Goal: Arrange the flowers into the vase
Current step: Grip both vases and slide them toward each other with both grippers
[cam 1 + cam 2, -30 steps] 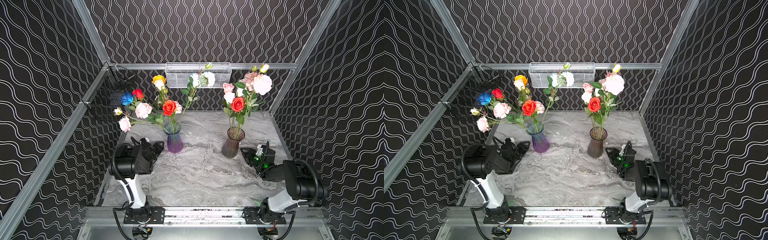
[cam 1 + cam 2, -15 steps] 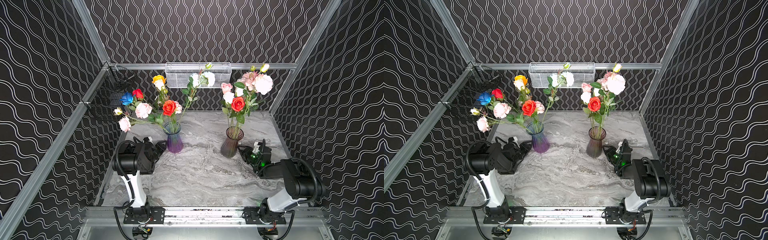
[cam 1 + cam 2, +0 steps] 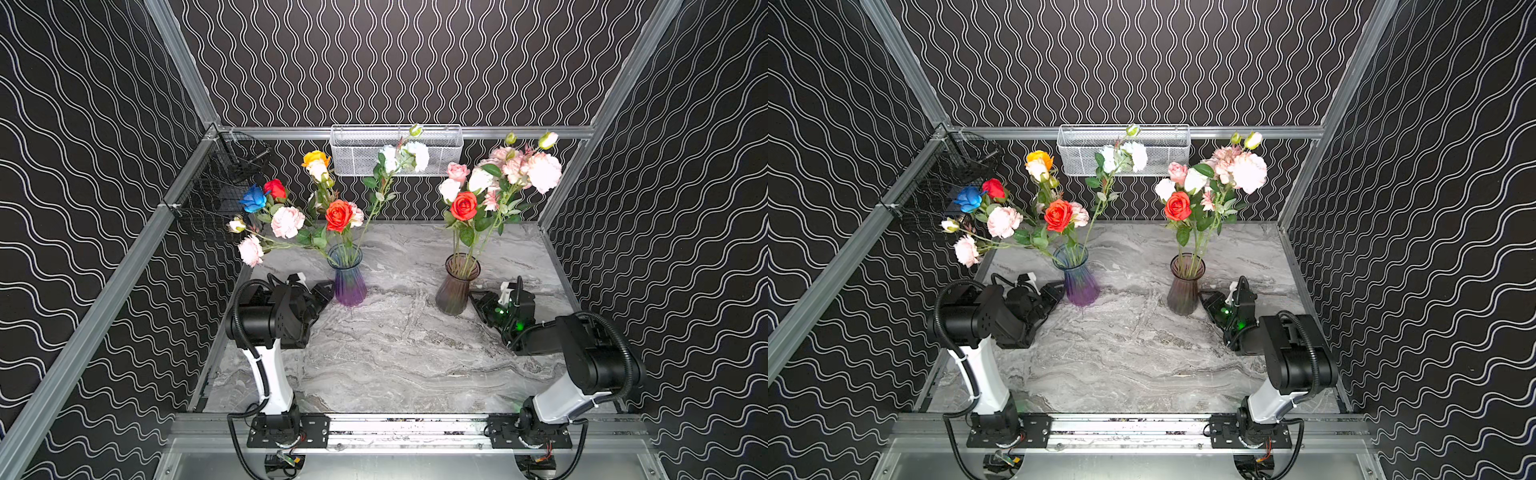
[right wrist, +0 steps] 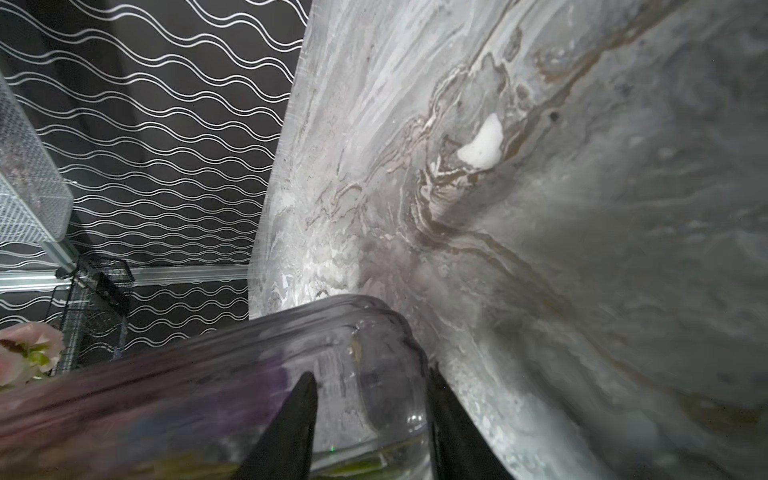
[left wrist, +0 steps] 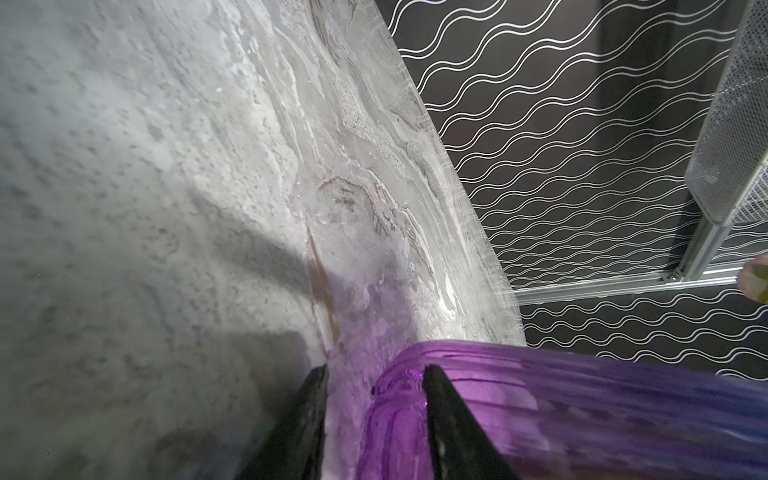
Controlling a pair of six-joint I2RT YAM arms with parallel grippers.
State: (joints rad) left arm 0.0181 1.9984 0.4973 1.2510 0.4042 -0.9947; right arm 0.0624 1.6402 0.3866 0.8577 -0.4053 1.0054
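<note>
1. Rail [image 3: 407, 424] of aluminium ran along the near edge and carried both arm bases. The marble table [image 3: 395, 357] stretched away behind it.
2. On the left, the left gripper [image 3: 326, 291] lay low over the table, its tip just beside the foot of the purple vase [image 3: 350, 286]. In the left wrist view its fingers [image 5: 309, 415] stood parted. One crossed in front of the ribbed purple glass and the other stood over bare marble, with nothing clamped between them.
3. On the right, the right gripper [image 3: 477, 297] lay equally low, just beside the foot of the smoky vase [image 3: 455, 291]. Its fingers [image 4: 449, 424] were likewise spread and gripped nothing. Whether they touched the glass could not be told.
4. Both vases stood upright on the marble, well apart, about midway back.
5. The flowers [image 3: 338, 215] stood in the two vases.
   - The purple vase held a loose spray of orange-red, blue, red, yellow, white and pale pink heads. Several stems leaned out past the table's left edge.
   - The smoky vase held a tighter bunch, with one orange-red rose [image 3: 463, 205] among pink and white blooms.
6. Farthest back, a white mesh basket [image 3: 357, 153] hung on the rear wall's rail. A black wire basket [image 3: 216, 195] hung on the left wall.
</note>
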